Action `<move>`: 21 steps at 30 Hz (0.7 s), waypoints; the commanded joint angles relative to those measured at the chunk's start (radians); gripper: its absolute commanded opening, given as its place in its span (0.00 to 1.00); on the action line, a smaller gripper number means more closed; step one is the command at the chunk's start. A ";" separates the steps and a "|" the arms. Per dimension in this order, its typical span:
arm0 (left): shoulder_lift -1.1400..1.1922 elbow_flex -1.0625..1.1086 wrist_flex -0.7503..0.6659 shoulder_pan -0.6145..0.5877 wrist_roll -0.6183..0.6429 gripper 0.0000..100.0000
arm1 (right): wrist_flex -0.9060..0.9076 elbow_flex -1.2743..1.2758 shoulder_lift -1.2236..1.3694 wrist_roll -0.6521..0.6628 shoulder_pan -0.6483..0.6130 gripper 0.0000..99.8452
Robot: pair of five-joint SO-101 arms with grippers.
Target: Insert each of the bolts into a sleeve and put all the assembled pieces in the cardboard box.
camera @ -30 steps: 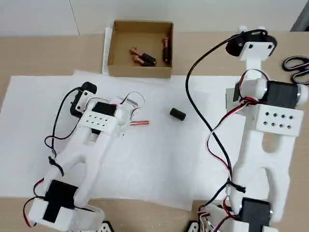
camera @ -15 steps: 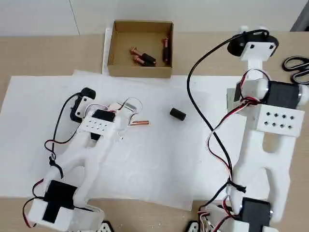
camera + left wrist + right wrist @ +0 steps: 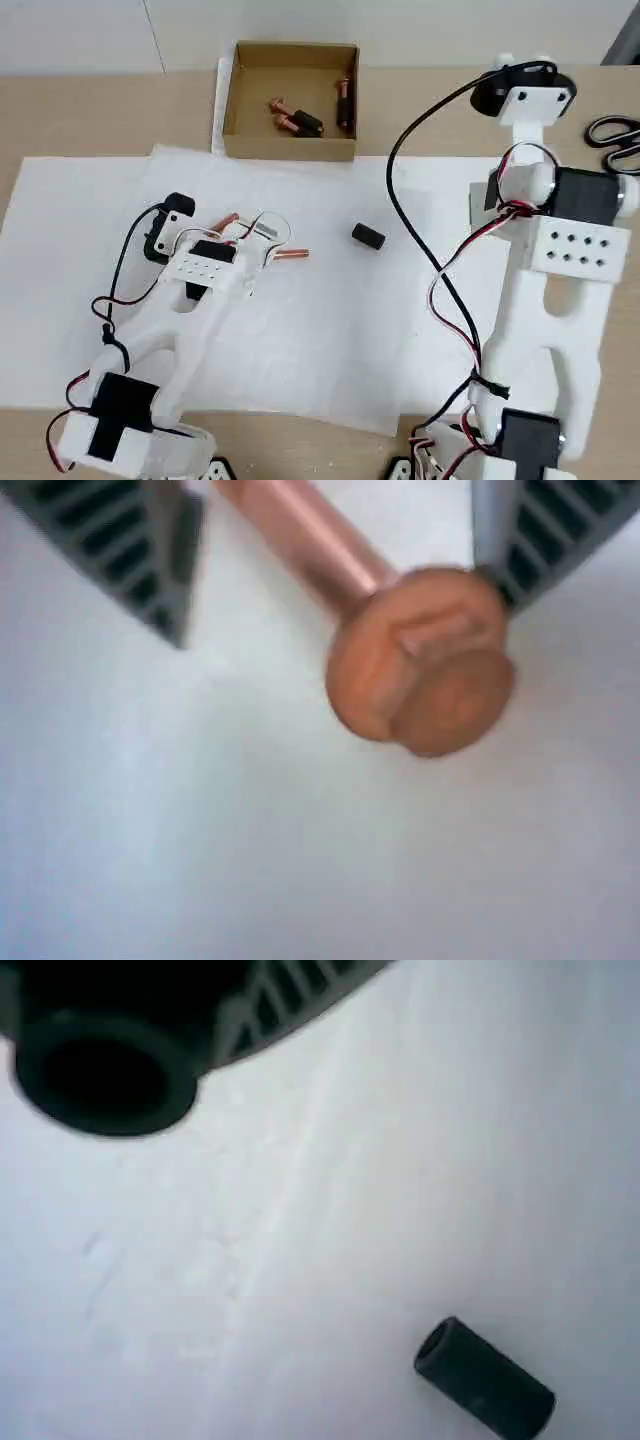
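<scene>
high view: i'm working the pick-up of a bolt (image 3: 292, 254) with the left claw (image 3: 262, 232). the bolt lies flat on the white paper (image 3: 330, 340), just beside the claw at its 4 o'clock. a second copper piece (image 3: 225, 220) shows at the claw's upper edge, close by the arm. i can't tell which of the two the wrist camera has. the loose sleeve (image 3: 368, 237) sits at 3 o'clock from the claw, well apart. the cardboard box (image 3: 290, 148) is at 12 o'clock, with assembled pieces inside.

left wrist view: the claw is spread. a copper shaft runs between the jaws, its flanged head (image 3: 420, 675) toward the lens, close against one jaw and apart from the other. to do this well i'd centre the claw over the shaft, then pinch mid-shaft rather than on the head, leaving the tip free for the sleeve. a round shaft may roll on paper, so i'd close slowly.

right wrist view: the sleeve lies on the paper, well apart from a black tube (image 3: 100, 1075) near the lens. i cannot tell how the right claw (image 3: 520, 92) stands.
</scene>
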 commanded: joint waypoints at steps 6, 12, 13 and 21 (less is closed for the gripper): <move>-0.005 -0.001 -0.014 0.005 -0.037 0.05 | 0.004 -0.006 -0.041 -0.011 0.008 0.00; -0.005 -0.001 -0.014 0.032 -0.040 0.04 | 0.005 -0.006 -0.041 -0.011 0.008 0.00; -0.006 -0.001 -0.012 0.048 -0.044 0.04 | 0.005 -0.006 -0.041 -0.011 0.008 0.00; -0.017 -0.091 0.109 0.074 -0.138 0.01 | 0.005 -0.006 -0.041 -0.011 0.010 0.00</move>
